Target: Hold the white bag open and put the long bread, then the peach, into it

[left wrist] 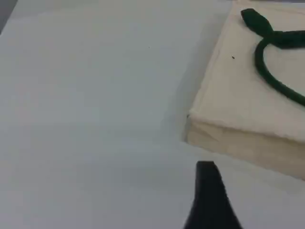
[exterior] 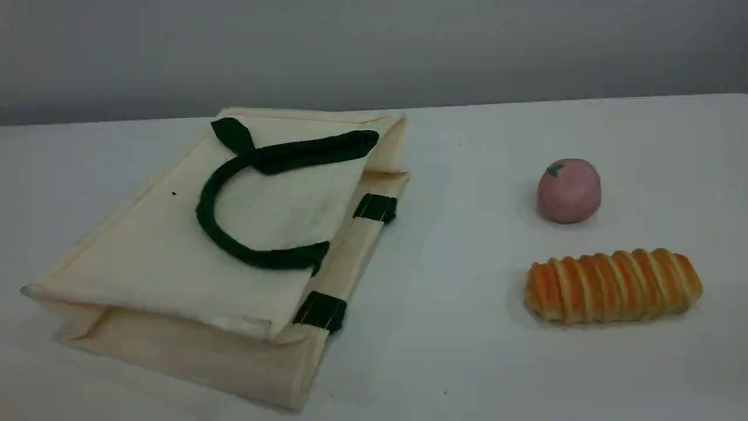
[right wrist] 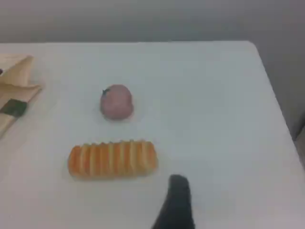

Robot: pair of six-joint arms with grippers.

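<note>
The white bag [exterior: 175, 263] lies flat and folded on the left half of the table, one dark green handle [exterior: 201, 216] curled on top of it. The peach [exterior: 569, 190] rests at the right, and the long bread [exterior: 613, 286] lies crosswise just in front of it. No arm appears in the scene view. In the left wrist view, one dark fingertip [left wrist: 208, 191] of my left gripper hovers over bare table near a corner of the bag [left wrist: 238, 95]. My right gripper's fingertip [right wrist: 177, 200] hangs right of the bread [right wrist: 113, 159] and nearer than the peach [right wrist: 116, 101]. Neither holds anything.
The table is white, with its far edge [exterior: 526, 102] against a grey wall. Its right edge [right wrist: 274, 95] shows in the right wrist view. A strip of bare table separates the bag's green handle patches [exterior: 377, 207] from the peach and bread.
</note>
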